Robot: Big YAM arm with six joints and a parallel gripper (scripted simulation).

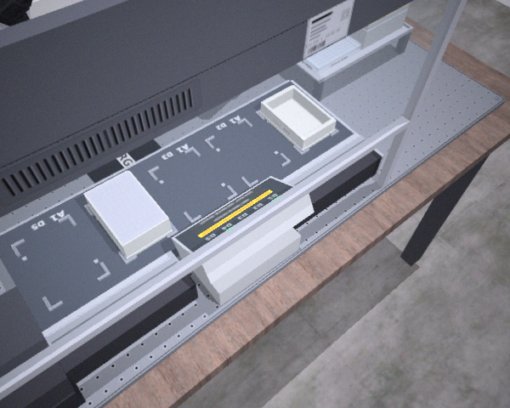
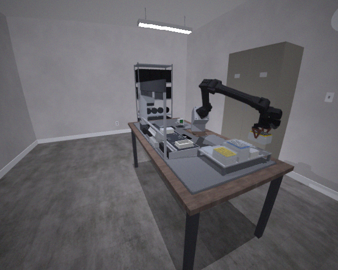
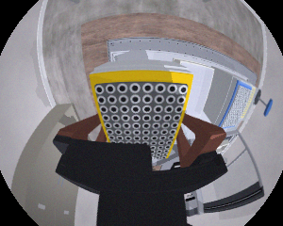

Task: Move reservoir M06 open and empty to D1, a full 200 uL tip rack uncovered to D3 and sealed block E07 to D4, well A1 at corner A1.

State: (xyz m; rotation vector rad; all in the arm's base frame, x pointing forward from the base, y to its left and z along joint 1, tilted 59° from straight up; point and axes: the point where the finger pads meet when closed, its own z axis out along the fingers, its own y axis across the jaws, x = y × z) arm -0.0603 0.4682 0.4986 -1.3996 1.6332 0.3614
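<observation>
- Top view: the open tub [image 1: 298, 115] is sitting inside the brackets at the D1 end of the deck [image 1: 229, 162], and looks empty. The white closed block [image 1: 127, 212] is sitting in the D4 brackets. Two of three placements are looking done, judging by position; labels are too small to confirm.
- Top view: D3, D2 and D5 are showing only bracket marks. D3 is waiting for the tip rack, flanked by the block on one side and the vacant D2 on the other. The long rail [image 1: 229, 228] and the upright post [image 1: 427, 74] are running along the deck's outer edge.
- Exterior view: the hand [image 2: 261, 131] is hanging above the far edge of the shelf tray [image 2: 218, 167], off the deck end of the table [image 2: 221, 194], carrying a pale box. A yellow rack [image 2: 225, 151] and a blue rack [image 2: 238, 143] are sitting on the tray.
- Wrist view: the hand [image 3: 148, 141] is pinching the yellow-rimmed rack [image 3: 141, 113] by its long sides; pale rings on grey are suggesting full tips. Whether a cover is on it, I cannot tell.
- Left, by my judgement: carrying the rack to D3 without passing over the open tub, letting go, pressing the key.
</observation>
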